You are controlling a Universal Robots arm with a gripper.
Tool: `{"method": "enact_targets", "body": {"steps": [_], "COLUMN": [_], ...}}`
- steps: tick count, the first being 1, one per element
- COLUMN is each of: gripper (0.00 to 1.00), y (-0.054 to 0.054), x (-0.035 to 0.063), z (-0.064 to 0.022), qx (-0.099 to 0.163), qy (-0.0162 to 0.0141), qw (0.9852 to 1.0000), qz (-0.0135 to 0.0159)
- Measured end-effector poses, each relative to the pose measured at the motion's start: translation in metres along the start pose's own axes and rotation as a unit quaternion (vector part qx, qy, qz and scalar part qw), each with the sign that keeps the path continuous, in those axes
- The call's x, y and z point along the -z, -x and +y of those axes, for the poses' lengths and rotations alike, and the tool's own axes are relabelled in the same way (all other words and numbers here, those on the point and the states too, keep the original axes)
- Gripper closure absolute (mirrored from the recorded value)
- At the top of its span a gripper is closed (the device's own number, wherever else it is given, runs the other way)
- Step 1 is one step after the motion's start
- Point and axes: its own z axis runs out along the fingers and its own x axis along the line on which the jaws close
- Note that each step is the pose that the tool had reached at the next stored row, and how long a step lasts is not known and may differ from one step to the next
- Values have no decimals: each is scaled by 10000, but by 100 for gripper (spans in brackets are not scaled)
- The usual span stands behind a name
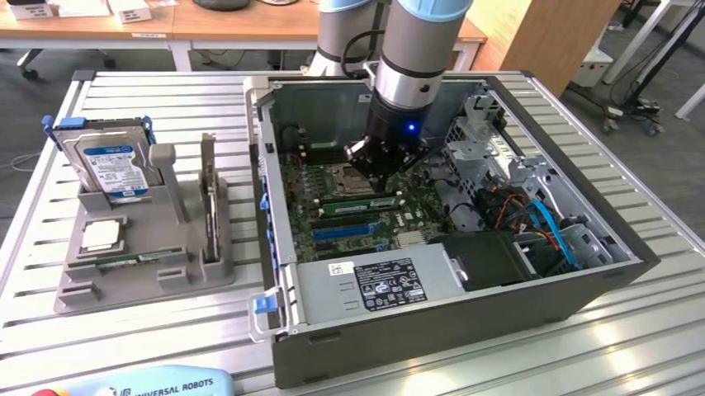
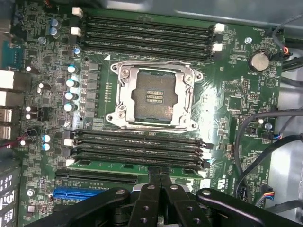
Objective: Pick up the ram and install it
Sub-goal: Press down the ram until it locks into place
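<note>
Surface: a slatted metal table [image 1: 617,330].
Resting on it: an open computer case [image 1: 441,330], a grey holder tray [image 1: 144,272], and a teach pendant [image 1: 154,384] at the near edge.

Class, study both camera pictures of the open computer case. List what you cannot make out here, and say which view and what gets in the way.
- Whether the ram is fully seated: wrist view, the gripper covers its middle.
- The ram's full length: wrist view, the gripper stands over it.
- Text on the ram's label: too small in both views.
- The grey holder's flat stick: exterior view, too small to identify.
- The blue slot's end: wrist view, behind the gripper body.
</note>
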Motion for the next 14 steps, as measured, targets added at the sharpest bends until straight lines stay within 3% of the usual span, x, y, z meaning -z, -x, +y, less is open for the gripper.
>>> {"method": "enact_targets", "body": {"steps": [9,14], "gripper": [90,90], "y": [-101,-102], "x": [2,1], "z": [9,9], "qx": [-15,-241], "qy": [-6,-9], "qw": [10000,9997], "qz": [-12,-19]}}
